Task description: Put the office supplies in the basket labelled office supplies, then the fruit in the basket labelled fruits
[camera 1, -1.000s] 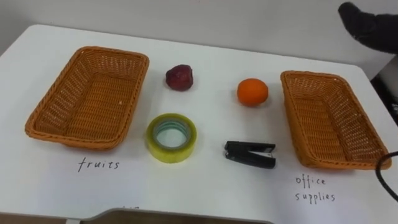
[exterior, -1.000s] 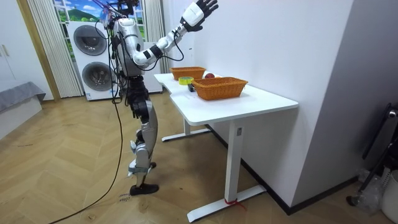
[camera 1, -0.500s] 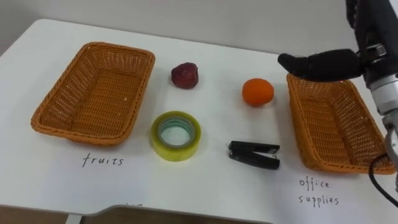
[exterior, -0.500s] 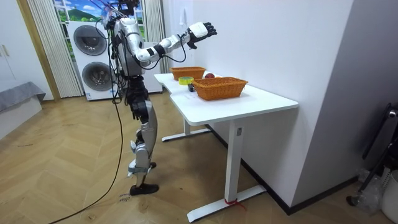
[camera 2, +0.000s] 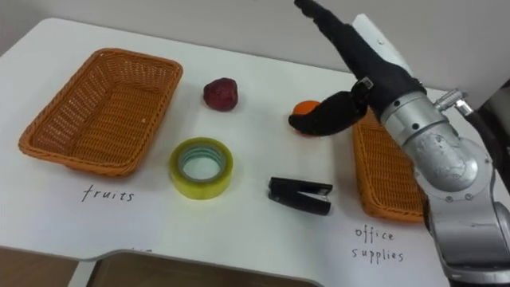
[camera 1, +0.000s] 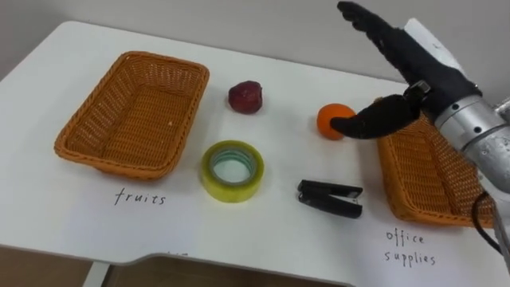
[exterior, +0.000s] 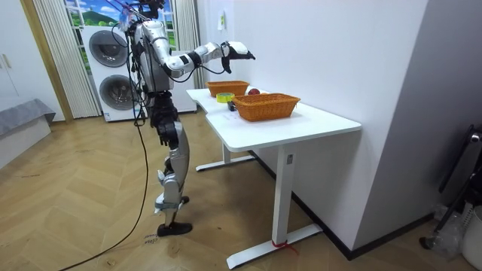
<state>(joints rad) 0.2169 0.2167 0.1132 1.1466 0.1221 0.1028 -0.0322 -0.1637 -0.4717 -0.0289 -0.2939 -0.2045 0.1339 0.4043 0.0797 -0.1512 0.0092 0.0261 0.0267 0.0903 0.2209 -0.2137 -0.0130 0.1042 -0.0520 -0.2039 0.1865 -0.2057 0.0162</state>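
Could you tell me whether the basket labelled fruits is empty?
Empty: the fruits basket shows bare weave; the orange and red fruit lie outside.

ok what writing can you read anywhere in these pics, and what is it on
"fruits": handwritten on the white table, in front of the left basket.
"office supplies": handwritten on two lines on the table, in front of the right basket.
Nothing else is legible; the tape roll and stapler show no readable print.
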